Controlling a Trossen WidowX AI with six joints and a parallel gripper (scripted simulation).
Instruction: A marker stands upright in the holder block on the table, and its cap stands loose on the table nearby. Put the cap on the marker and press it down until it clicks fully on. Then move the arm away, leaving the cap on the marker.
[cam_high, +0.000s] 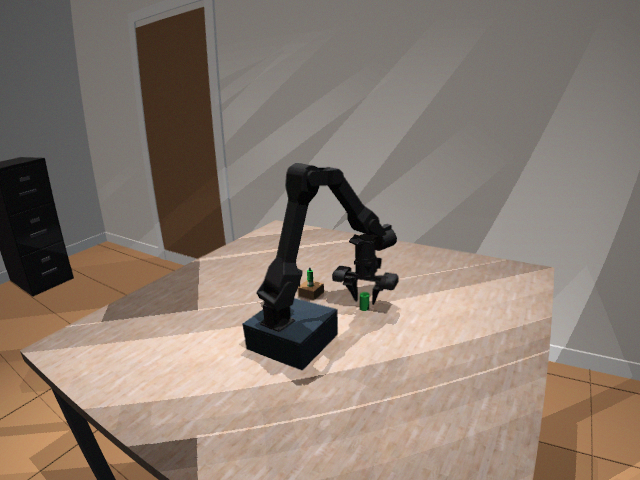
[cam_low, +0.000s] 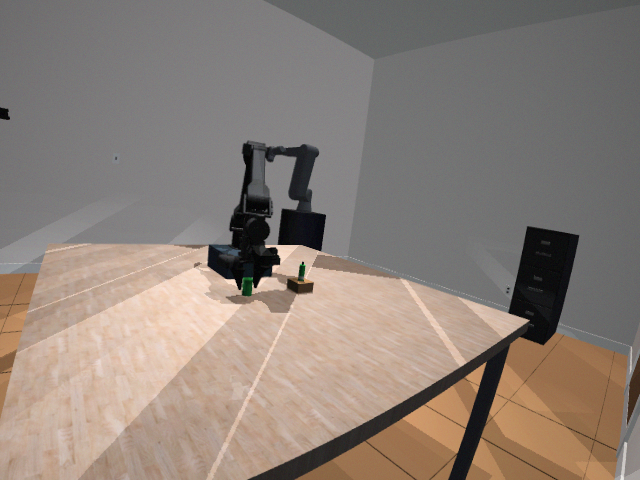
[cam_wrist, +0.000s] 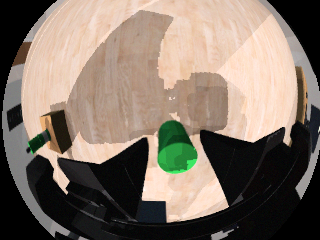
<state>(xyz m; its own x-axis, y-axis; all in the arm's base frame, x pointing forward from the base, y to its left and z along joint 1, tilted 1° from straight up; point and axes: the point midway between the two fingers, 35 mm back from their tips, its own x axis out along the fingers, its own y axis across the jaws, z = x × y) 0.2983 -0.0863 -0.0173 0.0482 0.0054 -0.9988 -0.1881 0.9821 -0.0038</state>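
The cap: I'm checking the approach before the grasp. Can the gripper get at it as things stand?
Probably yes. The gripper is open and points down over the cap, a finger on either side. The cap stands alone, apart from the marker and holder block.

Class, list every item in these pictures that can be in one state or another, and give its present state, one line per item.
Cap: upright on the table, loose, between the fingertips but not gripped.
Marker: upright in the holder block, uncapped.
Holder block: flat on the table, marker seated in it.
Gripper: part open, pointing down over the cap, holding nothing.
Door: closed.
Filing cabinet: drawers shut.
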